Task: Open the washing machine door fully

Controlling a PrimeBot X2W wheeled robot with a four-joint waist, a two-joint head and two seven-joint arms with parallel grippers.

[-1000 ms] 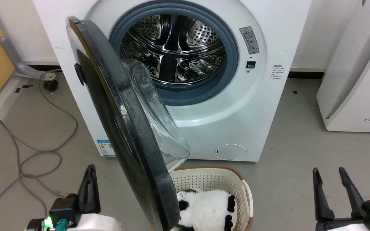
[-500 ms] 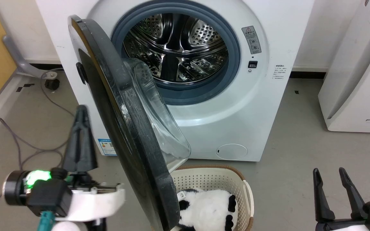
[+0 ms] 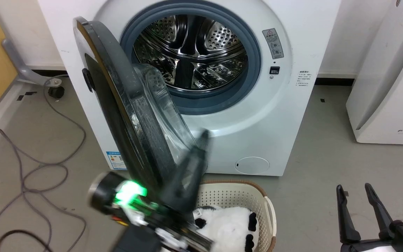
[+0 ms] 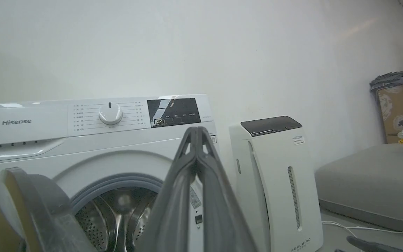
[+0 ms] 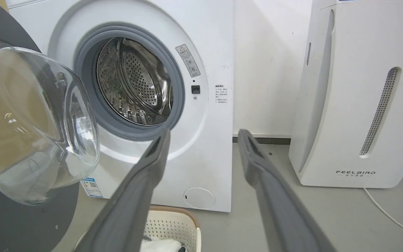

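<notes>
Grey concrete floor [image 3: 327,140] runs up to a white wall, where the big white front-loading washing machine [image 3: 257,115] stands with its perforated steel drum [image 3: 191,49] exposed. A tall white FEELBIRD appliance [image 3: 390,87] stands to its right. The large round glossy black washing machine door [image 3: 117,105], with its bulging clear glass bowl window, stands partway open on the machine's left side, turned almost edge-on to the head camera. The left gripper [image 3: 204,136] sits on the door's inner, drum-facing side, its tip overlapping the lower edge of the glass bowl. Motion blur hides whether it touches the glass. The left arm rises from the bottom edge of the head view, a green light glowing on its wrist, and its dark fingers slant up and to the right. In the left wrist view that gripper [image 4: 197,131] is pressed together with nothing between its fingers, and the door's rim [image 4: 37,196] lies to its lower left. The right gripper [image 3: 353,188] hangs low at the right, well apart from the door, its fingers spread, pointing upward and holding nothing. A cream perforated laundry basket [image 3: 236,196] holding a black-and-white plush panda [image 3: 226,227] sits below the door.
</notes>
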